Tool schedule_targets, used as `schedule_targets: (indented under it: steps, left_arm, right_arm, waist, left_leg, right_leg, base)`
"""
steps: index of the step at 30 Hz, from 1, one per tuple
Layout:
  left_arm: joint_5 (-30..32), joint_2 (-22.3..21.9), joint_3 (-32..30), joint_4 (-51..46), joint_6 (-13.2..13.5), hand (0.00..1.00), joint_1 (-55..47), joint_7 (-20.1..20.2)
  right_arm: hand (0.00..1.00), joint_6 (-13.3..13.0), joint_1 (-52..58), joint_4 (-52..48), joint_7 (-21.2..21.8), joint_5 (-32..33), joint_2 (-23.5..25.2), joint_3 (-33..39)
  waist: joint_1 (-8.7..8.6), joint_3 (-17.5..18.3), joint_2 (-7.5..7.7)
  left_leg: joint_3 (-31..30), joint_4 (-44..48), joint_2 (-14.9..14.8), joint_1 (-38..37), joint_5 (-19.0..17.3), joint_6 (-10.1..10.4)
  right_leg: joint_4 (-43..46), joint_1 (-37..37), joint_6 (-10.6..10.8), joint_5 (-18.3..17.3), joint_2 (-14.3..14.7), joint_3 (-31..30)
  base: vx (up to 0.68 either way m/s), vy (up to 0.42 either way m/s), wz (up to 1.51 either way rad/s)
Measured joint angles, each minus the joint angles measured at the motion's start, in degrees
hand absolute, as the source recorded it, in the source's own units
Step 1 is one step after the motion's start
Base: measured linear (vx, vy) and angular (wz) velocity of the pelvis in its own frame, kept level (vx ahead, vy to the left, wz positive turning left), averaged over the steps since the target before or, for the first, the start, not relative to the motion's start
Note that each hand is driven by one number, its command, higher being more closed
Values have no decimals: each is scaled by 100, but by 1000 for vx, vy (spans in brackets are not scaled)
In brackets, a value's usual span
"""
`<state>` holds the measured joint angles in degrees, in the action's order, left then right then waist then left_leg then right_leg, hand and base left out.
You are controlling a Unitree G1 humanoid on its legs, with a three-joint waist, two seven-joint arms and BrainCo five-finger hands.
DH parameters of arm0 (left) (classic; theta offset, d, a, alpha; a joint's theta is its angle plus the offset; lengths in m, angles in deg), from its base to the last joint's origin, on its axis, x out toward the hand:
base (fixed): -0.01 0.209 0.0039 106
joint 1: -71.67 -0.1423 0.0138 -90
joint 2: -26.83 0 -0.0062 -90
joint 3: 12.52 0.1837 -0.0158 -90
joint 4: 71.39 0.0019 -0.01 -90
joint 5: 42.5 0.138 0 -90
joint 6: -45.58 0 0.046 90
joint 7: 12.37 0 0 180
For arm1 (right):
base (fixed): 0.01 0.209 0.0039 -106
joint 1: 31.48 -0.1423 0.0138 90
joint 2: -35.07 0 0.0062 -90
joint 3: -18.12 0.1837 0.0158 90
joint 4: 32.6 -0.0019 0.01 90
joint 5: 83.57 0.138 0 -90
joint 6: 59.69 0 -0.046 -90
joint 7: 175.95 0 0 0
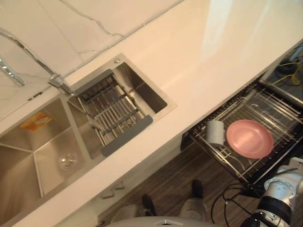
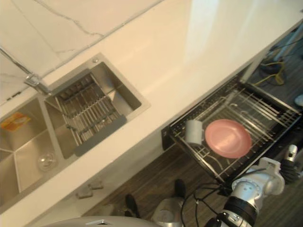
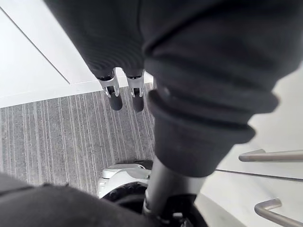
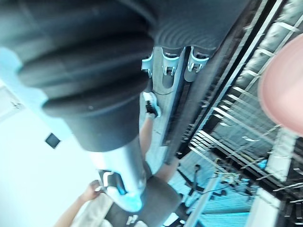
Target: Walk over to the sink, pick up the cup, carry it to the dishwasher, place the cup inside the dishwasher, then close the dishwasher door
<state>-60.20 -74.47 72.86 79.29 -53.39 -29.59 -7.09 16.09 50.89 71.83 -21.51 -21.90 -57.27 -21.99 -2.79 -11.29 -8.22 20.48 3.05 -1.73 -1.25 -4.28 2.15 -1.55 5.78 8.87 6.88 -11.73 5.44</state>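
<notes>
- Cup (image 1: 214, 132) in the pulled-out dishwasher rack (image 1: 279, 106), just beside a pink plate (image 1: 249, 138).
- Left hand (image 3: 115, 94) above the floor (image 3: 57, 137), fingers straight, holding nothing.
- Right hand (image 4: 165, 94) near the rack, fingers straight, empty.

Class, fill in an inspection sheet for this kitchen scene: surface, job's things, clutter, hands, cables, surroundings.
Surface: white countertop with a steel double sink set into it; a drainer rack sits in one basin.
Job's things: grey cup sits in the pulled-out dishwasher rack beside a pink plate; door not yet closed.
Clutter: orange label on a sink wall.
Hands: left hand hangs over the floor, fingers straight, empty; right hand is close to the dishwasher rack, grip unclear.
Cables: yellow cable on the floor beyond the rack.
Surroundings: striped grey floor; a person's hand.
</notes>
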Motion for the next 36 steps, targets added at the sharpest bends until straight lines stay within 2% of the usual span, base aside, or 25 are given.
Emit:
schedule_targets:
  steps: [2,6,8,11,15,17,19,21,23,27,29,32,34,36]
  left_arm:
    - [14,60,-89,106,-53,0,-3,-37]
    - [161,221,-237,128,-244,0,-36,-179]
    - [179,287,-257,126,-303,0,-88,-123]
    - [174,298,-279,127,-404,0,-143,-131]
    - [175,315,-334,134,-501,0,-212,-132]
    - [167,319,-407,136,-589,0,-247,-132]
    - [159,319,-438,136,-616,0,-271,-133]
    - [151,318,-500,132,-616,0,-287,-132]
    - [147,301,-555,128,-615,0,-289,-133]
    - [25,252,-672,120,-597,0,-289,-140]
    - [3,238,-672,118,-564,0,-290,-146]
    - [-144,196,-679,107,-516,0,-297,-202]
    - [-218,169,-681,106,-464,0,-305,-225]
    - [-254,145,-750,102,-413,0,-325,-263]
  right_arm:
    - [0,81,44,-161,-15,1,-47,176]
    - [0,113,231,-401,-138,-6,-80,507]
    - [0,180,295,-451,-142,-4,-96,712]
    - [0,315,450,-425,-204,-2,-131,1113]
    - [0,470,882,53,-201,40,-101,1479]
    - [0,572,1139,318,-88,241,154,1603]
    - [0,566,1250,411,53,412,424,1608]
    - [0,563,1291,470,458,666,939,1558]
    - [0,561,1268,486,748,724,1234,1424]
    - [0,489,1236,692,1316,764,1496,921]
    - [0,428,1214,700,1472,762,1601,682]
    - [0,347,1164,880,1668,727,1652,173]
    - [0,272,1136,1165,1681,641,1669,-14]
    - [0,49,1066,1435,1662,622,1690,14]
  waist:
    - [-105,100,150]
    - [-167,260,513]
    - [-244,310,591]
    - [-415,316,600]
    - [-529,374,638]
    - [-547,455,670]
    - [-558,511,686]
    - [-520,541,718]
    - [-489,549,725]
    - [-359,552,724]
    - [-319,567,715]
    - [-117,672,707]
    - [-53,674,712]
    - [-2,678,710]
  left_leg:
    - [21,30,-89,-24,-32,51]
    - [282,228,-346,-200,-234,170]
    - [414,315,-409,-228,-312,213]
    - [650,412,-484,-341,-448,249]
    - [872,500,-562,-415,-607,295]
    - [973,484,-578,-500,-639,315]
    - [986,482,-579,-519,-654,320]
    - [1047,485,-573,-594,-687,319]
    - [1052,488,-556,-605,-699,308]
    - [882,492,-551,-602,-696,295]
    - [735,467,-545,-588,-647,280]
    - [499,312,-471,-530,-517,252]
    - [264,160,-392,-558,-385,218]
    - [59,-8,-316,-572,-248,187]
  right_leg:
    - [-8,-19,-32,15,89,-13]
    - [-121,-141,-133,40,364,-312]
    - [-147,-127,-154,50,435,-463]
    - [-142,-138,-158,48,518,-687]
    - [-130,-156,-171,16,600,-875]
    - [-105,-165,-168,-7,631,-964]
    - [-80,-167,-166,-5,632,-963]
    - [-54,-199,-161,-14,626,-982]
    - [-50,-211,-160,-15,606,-982]
    - [-51,-322,-171,-55,540,-794]
    - [-65,-404,-190,-69,489,-600]
    - [-76,-440,-192,-82,411,-277]
    - [-92,-573,-179,-131,333,-1]
    - [-91,-661,-180,-170,280,232]
  base:
    - [59,-79,-14]
    - [44,-67,-40]
    - [24,-30,-45]
    - [28,0,-41]
    - [21,6,-34]
    - [51,13,-21]
    - [37,21,-7]
    - [15,30,-9]
    - [1,14,-3]
    - [12,19,19]
    - [17,16,42]
    - [18,-13,40]
    - [13,-8,73]
    - [-7,-7,73]
